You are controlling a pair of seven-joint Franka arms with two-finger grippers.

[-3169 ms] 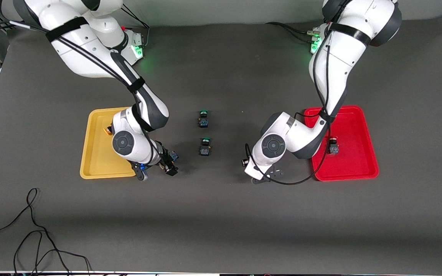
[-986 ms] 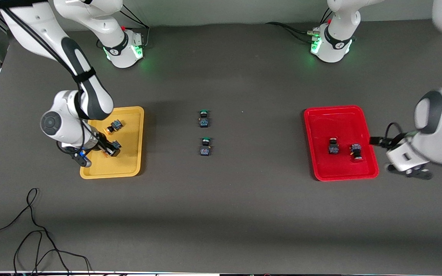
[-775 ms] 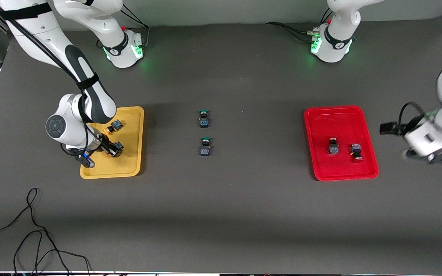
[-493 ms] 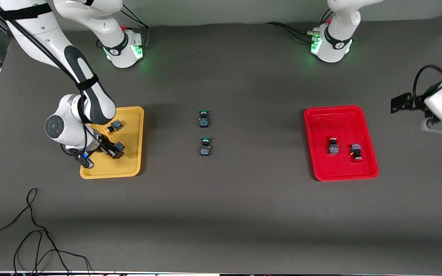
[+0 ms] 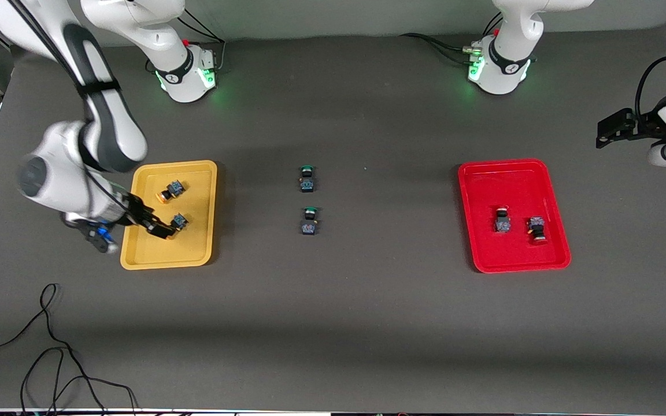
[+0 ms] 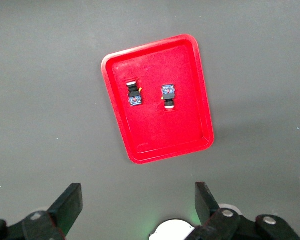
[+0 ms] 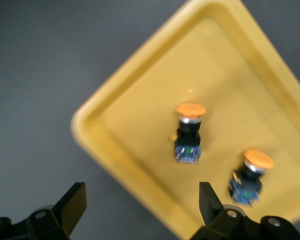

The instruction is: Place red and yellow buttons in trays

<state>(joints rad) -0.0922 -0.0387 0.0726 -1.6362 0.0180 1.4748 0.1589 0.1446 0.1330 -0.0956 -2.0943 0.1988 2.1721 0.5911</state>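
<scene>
The yellow tray [image 5: 194, 248] holds two yellow-capped buttons, one farther from the front camera [image 5: 171, 189] and one nearer [image 5: 178, 220]. My right gripper [image 5: 151, 222] is open and empty, raised over the tray's edge at the right arm's end. The right wrist view shows the tray [image 7: 215, 60], both buttons [image 7: 189, 135] [image 7: 250, 175] and the gripper [image 7: 140, 207]. The red tray [image 5: 506, 185] holds two red-capped buttons [image 5: 502, 221] [image 5: 536, 226]. My left gripper [image 5: 607, 130] is open and empty, up over the table at the left arm's end. The left wrist view shows the gripper [image 6: 137, 202], the red tray [image 6: 165, 130] and its buttons [image 6: 134, 93] [image 6: 168, 96].
Two green-capped buttons [image 5: 307, 179] [image 5: 309, 221] stand on the dark mat midway between the trays. A black cable [image 5: 50, 346] lies on the table near the front camera at the right arm's end. The arm bases [image 5: 185, 66] [image 5: 500, 63] stand along the table's edge.
My right gripper has let go of the yellow button in the yellow tray and risen toward the right arm's end. My left arm has swung away from the red tray.
</scene>
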